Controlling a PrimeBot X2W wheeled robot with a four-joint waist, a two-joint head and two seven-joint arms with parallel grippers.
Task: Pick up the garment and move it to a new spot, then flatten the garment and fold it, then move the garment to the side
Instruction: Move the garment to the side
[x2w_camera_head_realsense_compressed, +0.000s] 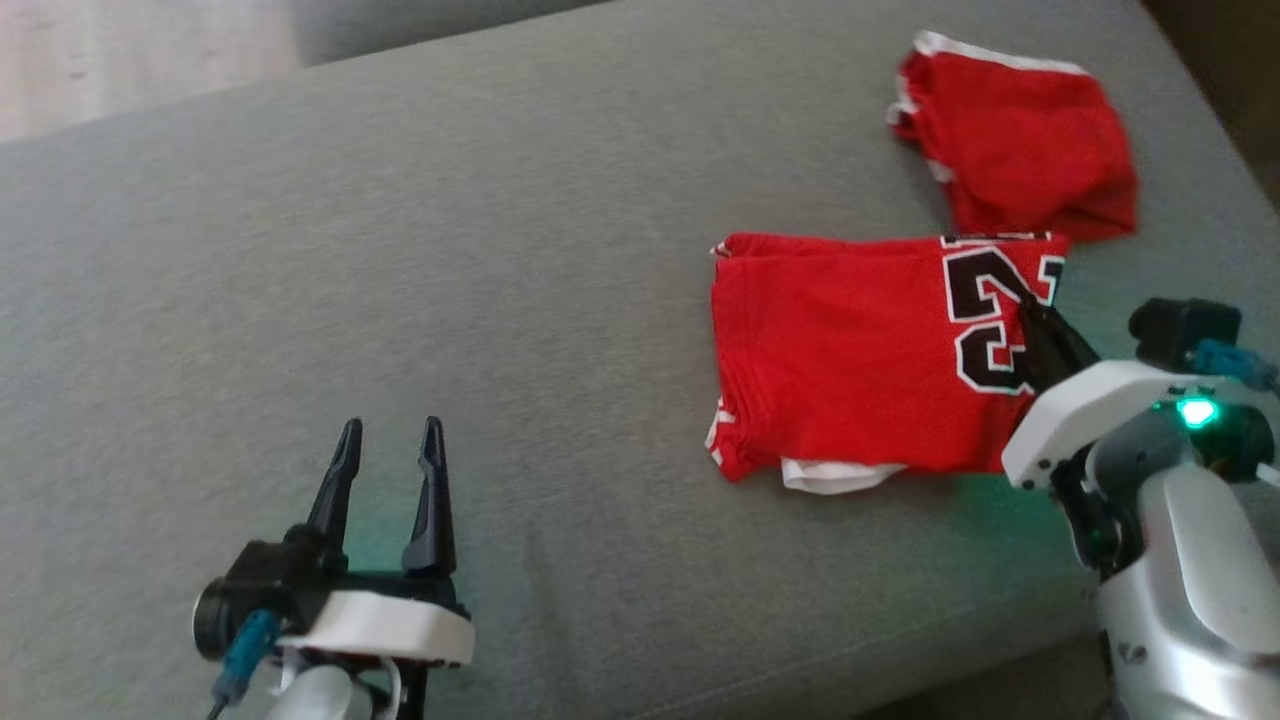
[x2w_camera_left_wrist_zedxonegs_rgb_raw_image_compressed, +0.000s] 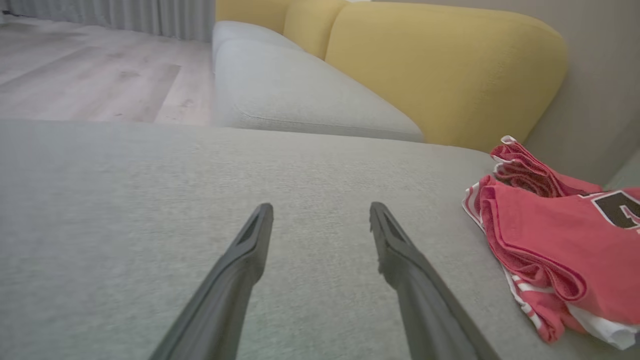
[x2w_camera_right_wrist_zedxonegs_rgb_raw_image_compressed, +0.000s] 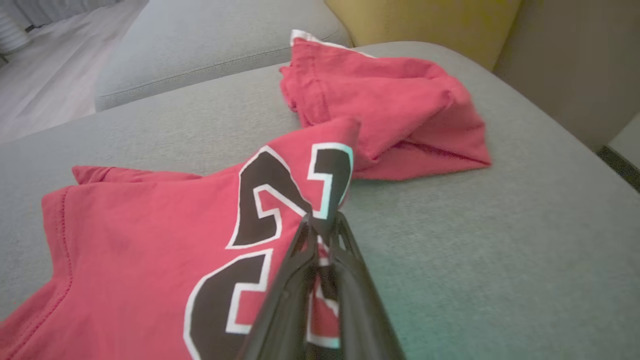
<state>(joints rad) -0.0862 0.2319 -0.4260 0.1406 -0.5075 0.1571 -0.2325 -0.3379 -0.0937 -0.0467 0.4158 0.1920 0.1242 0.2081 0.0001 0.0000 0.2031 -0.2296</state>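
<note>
The garment (x2w_camera_head_realsense_compressed: 850, 350) is a folded red jersey with black, white-edged numbers, lying on the grey sofa seat right of centre; it also appears in the right wrist view (x2w_camera_right_wrist_zedxonegs_rgb_raw_image_compressed: 150, 240) and at the right edge of the left wrist view (x2w_camera_left_wrist_zedxonegs_rgb_raw_image_compressed: 565, 240). My right gripper (x2w_camera_head_realsense_compressed: 1035, 315) (x2w_camera_right_wrist_zedxonegs_rgb_raw_image_compressed: 322, 220) is shut on the jersey's right edge at the numbers, and the cloth there is lifted slightly. My left gripper (x2w_camera_head_realsense_compressed: 390, 440) (x2w_camera_left_wrist_zedxonegs_rgb_raw_image_compressed: 320, 215) hovers open over bare cushion at the lower left, well away from the jersey.
A second folded red cloth (x2w_camera_head_realsense_compressed: 1020, 150) (x2w_camera_right_wrist_zedxonegs_rgb_raw_image_compressed: 390, 110) lies just beyond the jersey at the far right. The grey seat (x2w_camera_head_realsense_compressed: 450, 250) stretches left. Yellow backrest cushions (x2w_camera_left_wrist_zedxonegs_rgb_raw_image_compressed: 440, 70) rise behind, with wooden floor (x2w_camera_left_wrist_zedxonegs_rgb_raw_image_compressed: 75, 75) past the sofa.
</note>
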